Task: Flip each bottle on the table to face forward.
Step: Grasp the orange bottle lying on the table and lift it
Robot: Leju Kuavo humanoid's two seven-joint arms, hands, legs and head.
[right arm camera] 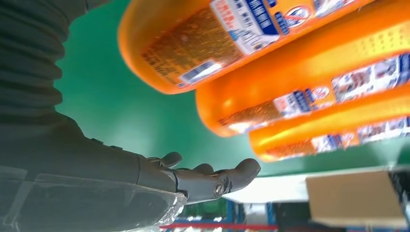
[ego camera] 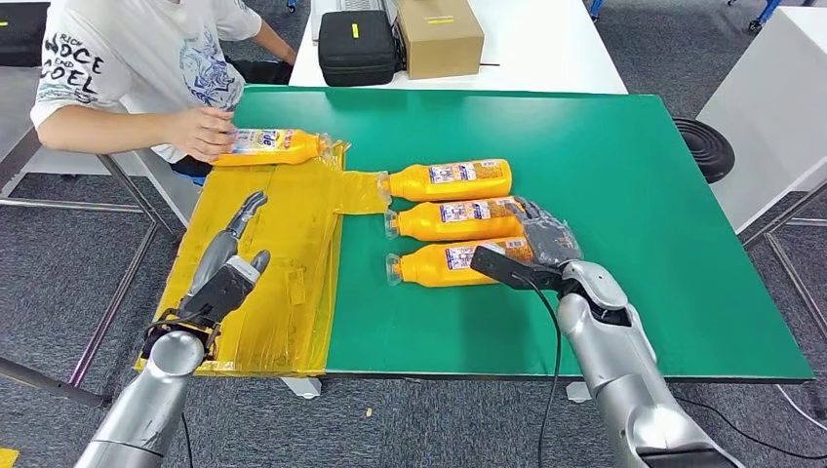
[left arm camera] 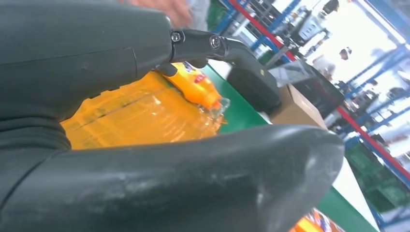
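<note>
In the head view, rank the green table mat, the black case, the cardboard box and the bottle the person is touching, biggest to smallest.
1. green table mat
2. black case and cardboard box: look about alike, no ranking
3. orange bottle under the person's hand

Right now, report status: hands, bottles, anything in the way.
Left hand open over yellow film. Right hand open beside three orange bottles lying on green table. Person's hand on fourth bottle.

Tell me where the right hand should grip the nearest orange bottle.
Grip the nearest bottle around its wide body near the base, coming from the right, where the right hand already sits. It lies on its side, cap pointing left, and the next bottle crowds its far side.
</note>
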